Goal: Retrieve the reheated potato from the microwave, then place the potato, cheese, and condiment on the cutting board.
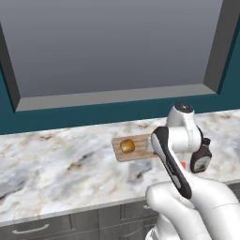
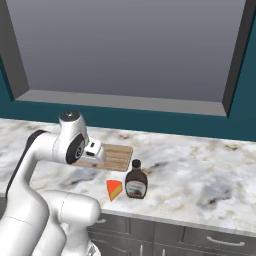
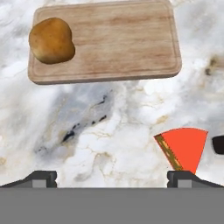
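This is a rendered kitchen. A marble-patterned countertop runs along a teal wall, with grey drawer fronts and metal pull handles beneath it. Above sits a wide, grey-framed recess. Food things lie on the stone: a wooden cutting board bearing a potato, a cheese wedge and a dark condiment bottle.

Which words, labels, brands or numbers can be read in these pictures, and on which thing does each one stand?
No text can be read.
Condiment bottle: it carries a pale label, too small and blurred to read.
Cutting board, potato, cheese, marble counter: no writing on them.
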### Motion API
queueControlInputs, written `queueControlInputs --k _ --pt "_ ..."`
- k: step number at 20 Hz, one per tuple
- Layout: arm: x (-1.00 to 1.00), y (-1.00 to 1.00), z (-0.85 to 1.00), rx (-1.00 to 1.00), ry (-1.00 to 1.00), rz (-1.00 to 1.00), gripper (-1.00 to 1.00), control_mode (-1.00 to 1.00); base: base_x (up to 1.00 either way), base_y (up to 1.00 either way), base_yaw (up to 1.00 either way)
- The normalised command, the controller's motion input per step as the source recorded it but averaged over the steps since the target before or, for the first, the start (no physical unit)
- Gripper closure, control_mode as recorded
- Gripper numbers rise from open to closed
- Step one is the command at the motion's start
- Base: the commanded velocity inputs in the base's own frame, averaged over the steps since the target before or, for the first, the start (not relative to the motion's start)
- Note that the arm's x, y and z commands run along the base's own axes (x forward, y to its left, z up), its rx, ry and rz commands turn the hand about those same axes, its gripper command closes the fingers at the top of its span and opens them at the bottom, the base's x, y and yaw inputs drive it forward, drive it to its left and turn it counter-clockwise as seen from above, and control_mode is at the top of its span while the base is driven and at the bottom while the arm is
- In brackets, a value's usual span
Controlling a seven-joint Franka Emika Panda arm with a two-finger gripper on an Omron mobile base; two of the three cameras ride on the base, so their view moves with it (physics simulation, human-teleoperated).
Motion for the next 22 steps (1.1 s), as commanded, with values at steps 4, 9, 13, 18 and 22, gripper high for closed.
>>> queueControlInputs --k 4,9,13,18,22 --pt "-0.27 -0.21 -0.03 0.0 0.11 -0.02 -1.0 -1.0 0.0 0.0 0.0" --pt "-0.13 -0.32 -0.03 0.0 0.01 0.0 -1.0 -1.0 0.0 0.0 0.0" --pt "-0.11 -0.36 -0.02 0.0 0.01 0.0 -1.0 -1.0 0.0 0.0 0.0" --pt "-0.24 -0.31 -0.13 0.0 0.0 -0.02 -1.0 -1.0 0.0 0.0 0.0" --pt "-0.09 -0.14 -0.18 0.0 -0.02 -0.1 -1.0 -1.0 0.0 0.0 0.0"
